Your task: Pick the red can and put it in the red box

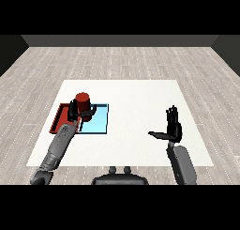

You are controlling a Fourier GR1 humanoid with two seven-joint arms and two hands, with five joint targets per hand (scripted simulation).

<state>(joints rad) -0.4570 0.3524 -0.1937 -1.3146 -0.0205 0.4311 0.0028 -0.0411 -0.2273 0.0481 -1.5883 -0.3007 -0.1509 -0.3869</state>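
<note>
The red can [83,102] stands upright in my left hand [75,112], whose fingers and thumb curl round its lower part. Can and hand sit over the seam between the red tray [58,118] and the light blue tray [97,123], at the table's left. I cannot tell whether the can touches a tray floor. My right hand [172,126] is raised over the right part of the table, fingers straight up and thumb out to the left, holding nothing.
The white table [136,97] stretches wide behind and between the hands. Its front edge runs just below both forearms. Grey wooden floor surrounds it.
</note>
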